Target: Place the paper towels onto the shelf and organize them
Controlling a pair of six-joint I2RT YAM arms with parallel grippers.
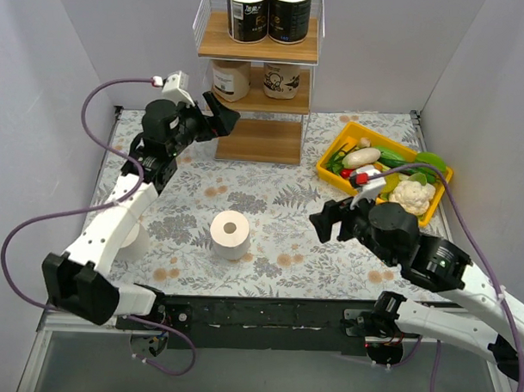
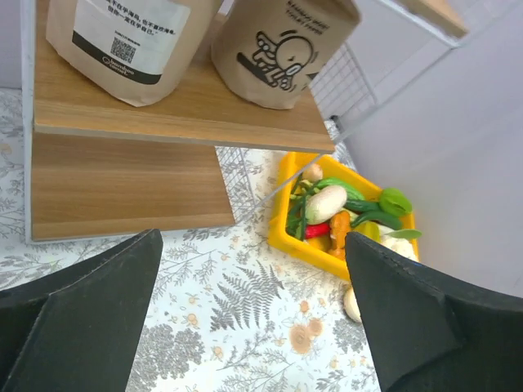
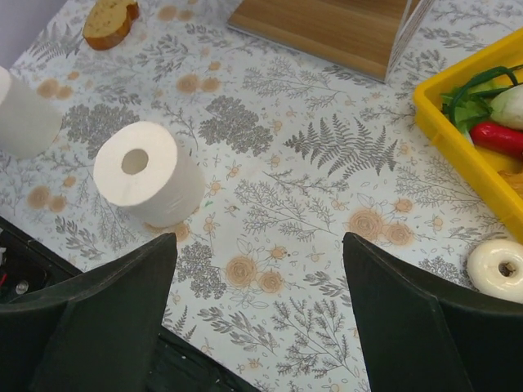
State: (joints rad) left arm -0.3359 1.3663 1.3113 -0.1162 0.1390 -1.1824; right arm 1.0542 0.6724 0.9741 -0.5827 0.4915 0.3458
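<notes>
Evidently, the central white paper towel roll (image 1: 230,235) is stood upright on the table (image 1: 279,205), core upward, ahead and left of the right fingers (image 3: 98,318), spread and empty; the left fingers (image 2: 90,310), likewise released, are poised farther off at the shelf (image 1: 260,140).

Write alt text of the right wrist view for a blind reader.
Beyond the right gripper's open dark fingers, a white paper towel roll stands on end on a floral table. A second white roll sits at the left edge, a yellow vegetable tray at the right.
</notes>
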